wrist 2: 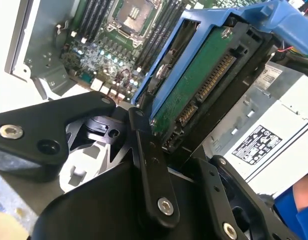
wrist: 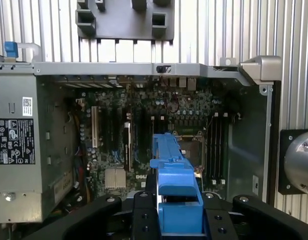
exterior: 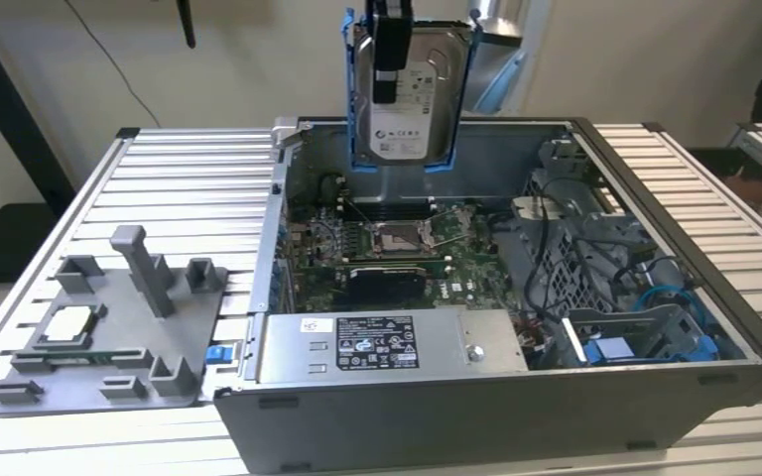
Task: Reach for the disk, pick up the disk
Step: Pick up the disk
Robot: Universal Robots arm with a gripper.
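The disk (exterior: 412,111) hangs upright in the air above the back of the open computer case, its white label facing the exterior view and a bright blue bracket (exterior: 350,89) framing it. My gripper (exterior: 388,55) comes down from above and is shut on the disk, one black finger (exterior: 387,69) lying across the label. In the second wrist view the disk's green circuit board (wrist 2: 201,77) and blue bracket (wrist 2: 228,17) sit between the black finger links (wrist 2: 153,170). In the first wrist view the blue bracket (wrist: 172,187) sticks out from my gripper (wrist: 174,222) over the motherboard.
The open case (exterior: 752,349) holds a motherboard (exterior: 395,253), a power supply (exterior: 381,344), tangled cables and a fixed blue caddy (exterior: 619,349). At the exterior view's left, a grey fixture (exterior: 143,342) with a small square chip (exterior: 67,325) lies on the slatted table (exterior: 183,178).
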